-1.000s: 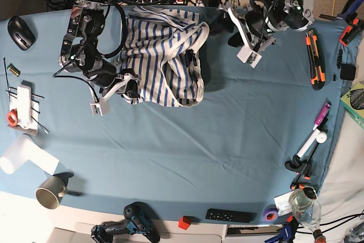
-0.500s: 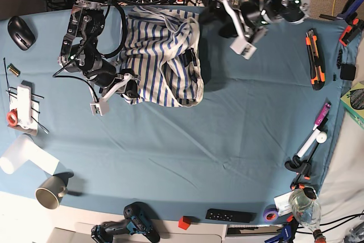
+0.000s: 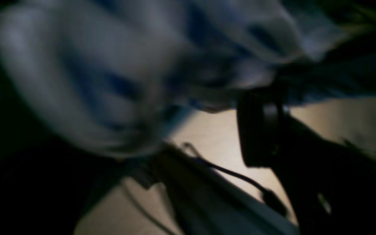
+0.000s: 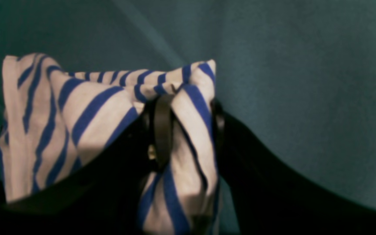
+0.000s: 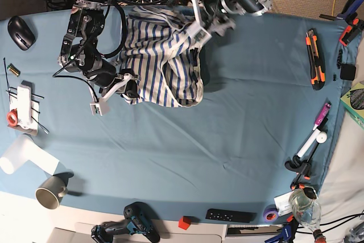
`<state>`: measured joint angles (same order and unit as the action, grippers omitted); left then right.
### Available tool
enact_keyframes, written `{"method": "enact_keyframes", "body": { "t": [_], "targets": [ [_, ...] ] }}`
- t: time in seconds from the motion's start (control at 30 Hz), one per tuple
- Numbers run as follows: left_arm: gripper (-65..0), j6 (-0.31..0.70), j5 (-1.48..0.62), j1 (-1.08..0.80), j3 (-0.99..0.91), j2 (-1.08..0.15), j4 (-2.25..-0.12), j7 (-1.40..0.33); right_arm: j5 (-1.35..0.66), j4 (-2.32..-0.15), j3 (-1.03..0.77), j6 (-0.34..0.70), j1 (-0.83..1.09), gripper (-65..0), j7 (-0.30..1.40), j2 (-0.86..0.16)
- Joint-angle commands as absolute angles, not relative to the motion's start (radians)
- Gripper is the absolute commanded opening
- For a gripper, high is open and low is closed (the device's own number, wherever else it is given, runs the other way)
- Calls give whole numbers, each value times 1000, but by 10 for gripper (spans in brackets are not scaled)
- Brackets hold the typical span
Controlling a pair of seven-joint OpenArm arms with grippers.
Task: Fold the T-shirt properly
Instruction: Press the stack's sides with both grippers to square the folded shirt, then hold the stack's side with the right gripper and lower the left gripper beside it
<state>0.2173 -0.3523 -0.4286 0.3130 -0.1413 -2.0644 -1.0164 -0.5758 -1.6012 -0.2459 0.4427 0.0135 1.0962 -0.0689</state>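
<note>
The cream, blue-striped cotton T-shirt (image 5: 165,61) is pinched at eight o'clock by the right gripper (image 4: 183,130); the left gripper (image 5: 200,27), spread wide and empty, is poised at its one o'clock corner.

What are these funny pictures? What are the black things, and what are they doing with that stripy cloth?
These are three photos of one robot with two arms. One camera looks down from above; the others ride on each wrist.

The cloth is a soft white T-shirt with blue stripes, lying crumpled on a blue tablecloth.

The black things are the arms' grabbing ends. The right gripper has its jaws pinched on a corner of the shirt, as its own close-up shows. The left gripper is open, by the shirt's far edge; its photo is too blurry to show if it touches.

Around the edges lie a dark computer mouse, a grey mug and an orange utility knife.
</note>
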Motion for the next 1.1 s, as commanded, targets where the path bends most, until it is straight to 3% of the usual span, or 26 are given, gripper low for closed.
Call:
{"method": "enact_keyframes", "body": {
  "t": [0.0, 0.3, 0.73, 0.87, 0.93, 1.0, 1.07],
  "targets": [
    [-160, 213, -337, -429, 316, -139, -2084, -1004, -579, -1615, -250, 448, -2, -546, 1084, -78],
    [-160, 203, -327, -441, 316, -164, -2083, -1031, -579, -1615, -250, 448, -2, -546, 1085, -78],
    [-182, 207, -352, -429, 317, -163, -2030, -934, -579, -1615, -250, 448, -2, -546, 1085, -78],
    [-340, 207, -352, -428, 317, -163, -2030, -918, -580, -1615, -250, 448, -2, -546, 1085, -78],
    [-479, 207, -352, -418, 317, -163, -2030, -918, -579, -1615, -250, 448, -2, -567, 1085, -78],
    [-650, 207, -351, -402, 317, -163, -2030, -918, -579, -1615, -250, 448, -2, -643, 1086, -78],
    [-650, 210, -350, -389, 317, -163, -2030, -918, -580, -1615, -250, 448, -2, -650, 1092, -78]
  ]
}}
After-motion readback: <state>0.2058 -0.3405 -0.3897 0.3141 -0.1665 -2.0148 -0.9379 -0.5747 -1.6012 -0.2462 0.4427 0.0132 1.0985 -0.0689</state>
